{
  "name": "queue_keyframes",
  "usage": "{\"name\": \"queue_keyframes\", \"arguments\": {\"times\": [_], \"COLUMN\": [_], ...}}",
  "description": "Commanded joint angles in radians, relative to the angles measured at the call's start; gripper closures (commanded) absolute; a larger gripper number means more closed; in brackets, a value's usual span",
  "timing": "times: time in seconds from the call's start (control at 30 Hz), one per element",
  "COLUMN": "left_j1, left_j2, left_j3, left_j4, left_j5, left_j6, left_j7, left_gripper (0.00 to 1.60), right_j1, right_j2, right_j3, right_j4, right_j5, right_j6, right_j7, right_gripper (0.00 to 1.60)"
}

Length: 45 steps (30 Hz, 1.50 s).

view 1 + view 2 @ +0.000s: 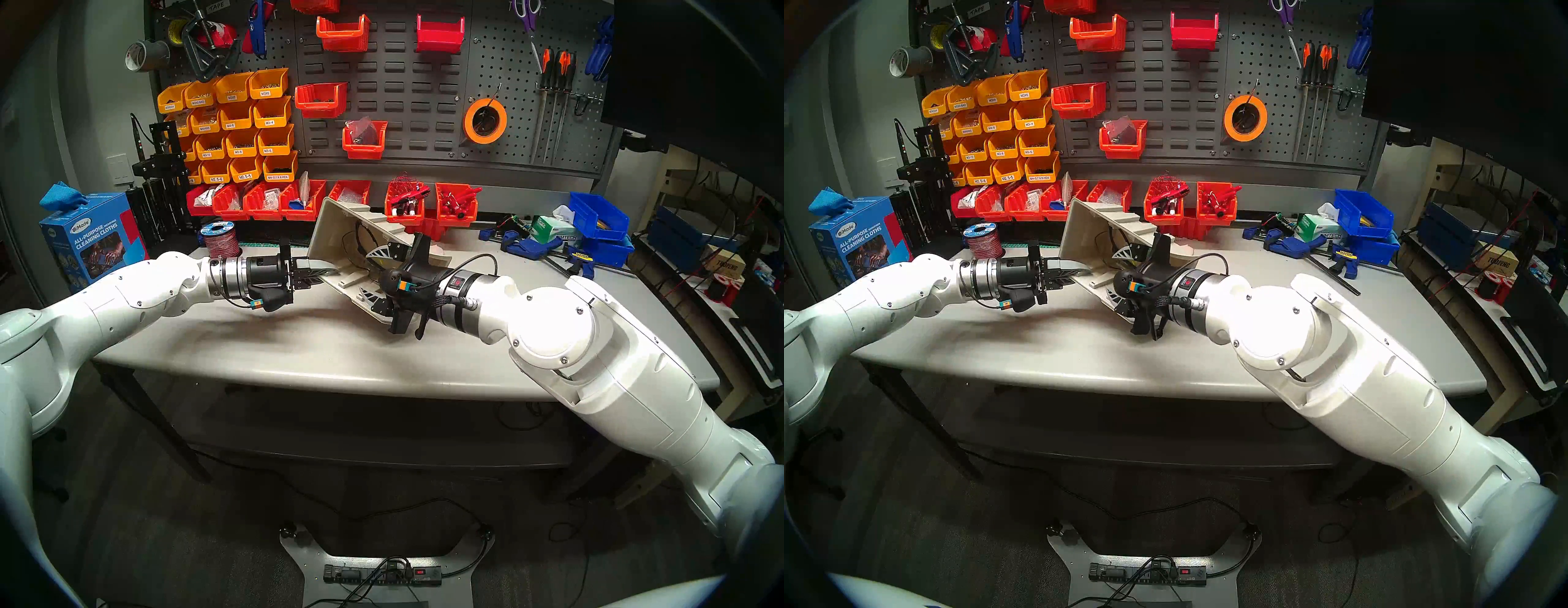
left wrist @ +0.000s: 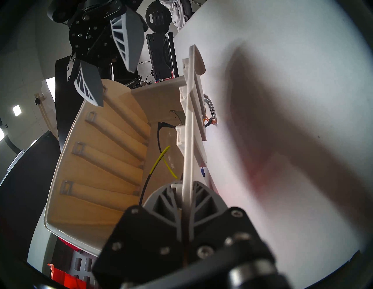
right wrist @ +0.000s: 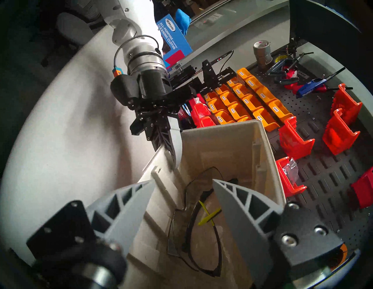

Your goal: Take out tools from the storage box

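Tilted beige box (image 1: pixel 335 220), glasses (image 3: pixel 193 222) inside

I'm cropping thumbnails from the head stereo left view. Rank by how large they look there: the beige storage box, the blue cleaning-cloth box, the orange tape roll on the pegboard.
1. Beige storage box, though the pincers hide part of it.
2. Blue cleaning-cloth box, fairly close behind.
3. Orange tape roll, clearly smallest; it hangs farther back.

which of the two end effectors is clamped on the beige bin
The left end effector: it is shut on the beige bin's side wall. The right end effector is open at the bin's mouth, holding nothing.
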Motion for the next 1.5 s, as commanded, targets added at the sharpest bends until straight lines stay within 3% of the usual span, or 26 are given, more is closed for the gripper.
{"name": "queue_keyframes", "arguments": {"times": [0.0, 0.13, 0.3, 0.63, 0.83, 1.0, 1.13, 1.3, 1.47], "left_j1": [-0.032, -0.032, -0.033, -0.034, -0.036, -0.039, -0.039, -0.039, -0.040], "left_j2": [0.004, 0.004, 0.004, 0.004, 0.003, 0.002, 0.003, 0.003, 0.003], "left_j3": [-0.008, -0.008, -0.007, -0.004, 0.000, 0.005, 0.006, 0.007, 0.007], "left_j4": [-0.002, -0.003, -0.003, -0.002, -0.001, 0.000, 0.000, 0.000, -0.001], "left_j5": [-0.020, -0.020, -0.020, -0.021, -0.021, -0.021, -0.022, -0.023, -0.024], "left_j6": [0.002, 0.002, 0.002, 0.002, 0.002, 0.002, 0.002, 0.002, 0.002], "left_j7": [0.070, 0.068, 0.070, 0.071, 0.076, 0.079, 0.079, 0.077, 0.075], "left_gripper": [1.60, 1.60, 1.60, 1.60, 1.60, 1.60, 1.60, 1.60, 1.60], "right_j1": [0.067, 0.095, 0.112, 0.097, 0.087, 0.098, 0.106, 0.129, 0.141], "right_j2": [0.038, 0.050, 0.049, 0.019, 0.017, 0.040, 0.053, 0.069, 0.060], "right_j3": [-0.034, -0.065, -0.094, -0.093, -0.091, -0.111, -0.128, -0.160, -0.179], "right_j4": [-0.013, -0.012, -0.007, 0.012, 0.024, 0.028, 0.026, 0.026, 0.045], "right_j5": [-0.057, -0.101, -0.160, -0.207, -0.220, -0.245, -0.258, -0.287, -0.328], "right_j6": [-0.004, -0.010, -0.001, 0.042, 0.042, 0.027, 0.017, 0.012, 0.020], "right_j7": [0.072, 0.120, 0.141, 0.090, 0.059, 0.081, 0.105, 0.153, 0.159], "right_gripper": [0.44, 0.46, 0.61, 0.55, 0.67, 0.74, 0.72, 0.53, 0.60]}}
